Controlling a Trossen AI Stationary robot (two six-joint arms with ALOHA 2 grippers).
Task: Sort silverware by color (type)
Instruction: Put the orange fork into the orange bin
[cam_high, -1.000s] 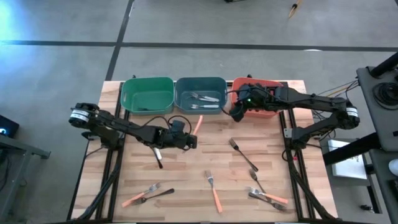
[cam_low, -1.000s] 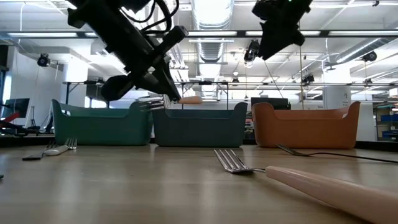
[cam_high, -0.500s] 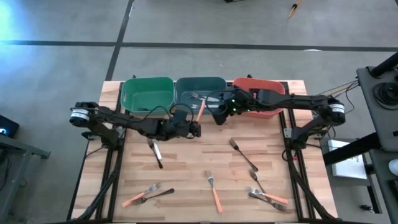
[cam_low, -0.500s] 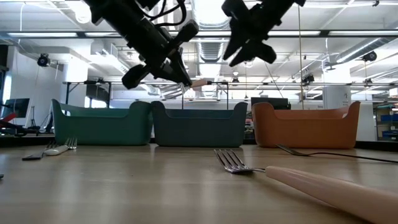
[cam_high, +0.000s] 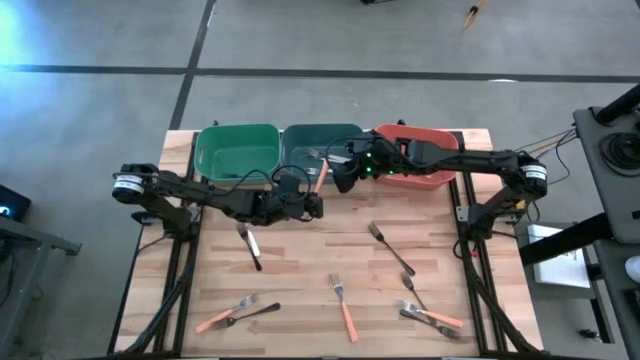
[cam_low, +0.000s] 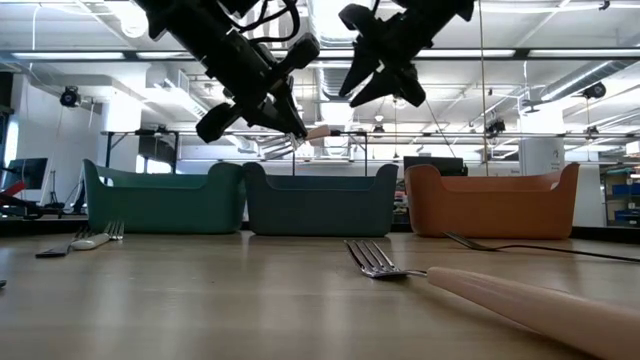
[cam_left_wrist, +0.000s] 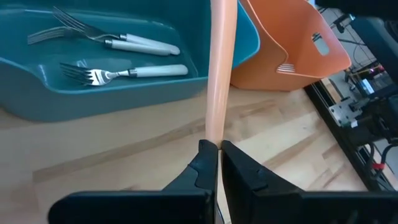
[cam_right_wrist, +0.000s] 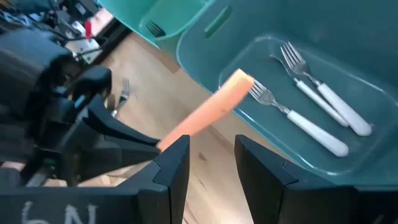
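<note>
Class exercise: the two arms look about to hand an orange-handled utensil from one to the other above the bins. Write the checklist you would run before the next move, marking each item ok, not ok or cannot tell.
1. Left gripper shut on the orange-handled utensil: ok.
2. Right gripper open, fingers apart: ok.
3. Handle's free end lined up with the right gripper's opening: ok in the right wrist view.
4. Right gripper's fingers already around the handle: not ok, handle lies ahead of them.
5. Orange bin reachable for drop-off: ok.
6. Utensil type (fork or other): cannot tell, head hidden.
</note>
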